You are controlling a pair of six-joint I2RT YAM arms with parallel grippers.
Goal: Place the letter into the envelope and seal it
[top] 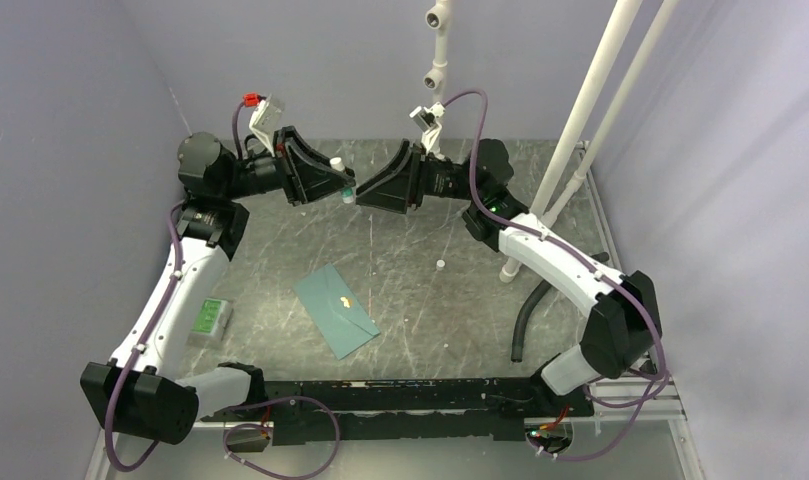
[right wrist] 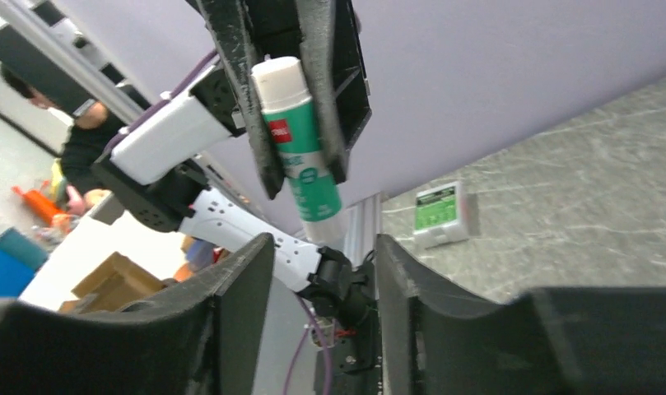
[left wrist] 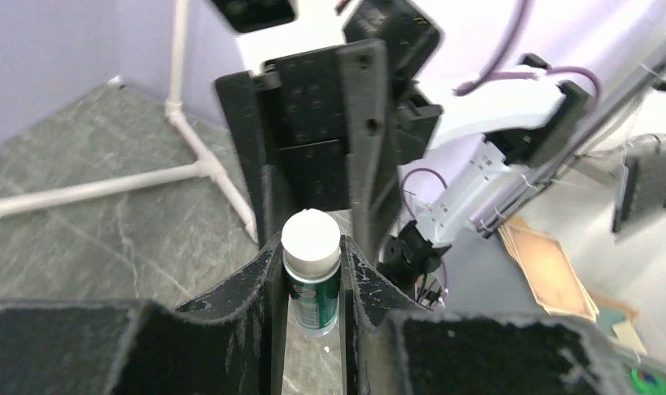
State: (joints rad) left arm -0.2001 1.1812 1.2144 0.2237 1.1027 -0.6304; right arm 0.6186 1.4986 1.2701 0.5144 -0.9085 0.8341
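Observation:
The teal envelope [top: 337,310] lies flat on the table with a small gold mark on it. The letter is this envelope, in plain view from above. High above the far part of the table, my left gripper [top: 342,180] [left wrist: 311,255] is shut on a green glue stick [left wrist: 313,284] [right wrist: 300,156] with white ends. My right gripper [top: 364,193] [right wrist: 323,255] faces it tip to tip, open, with nothing between its fingers. The stick's lower end hangs just above the right fingers without touching them.
A green-and-white packet [top: 209,320] [right wrist: 443,212] lies at the left by my left arm. A small white cap-like piece [top: 441,264] sits mid-table. A black hose [top: 525,320] and white pipes [top: 580,130] stand at the right.

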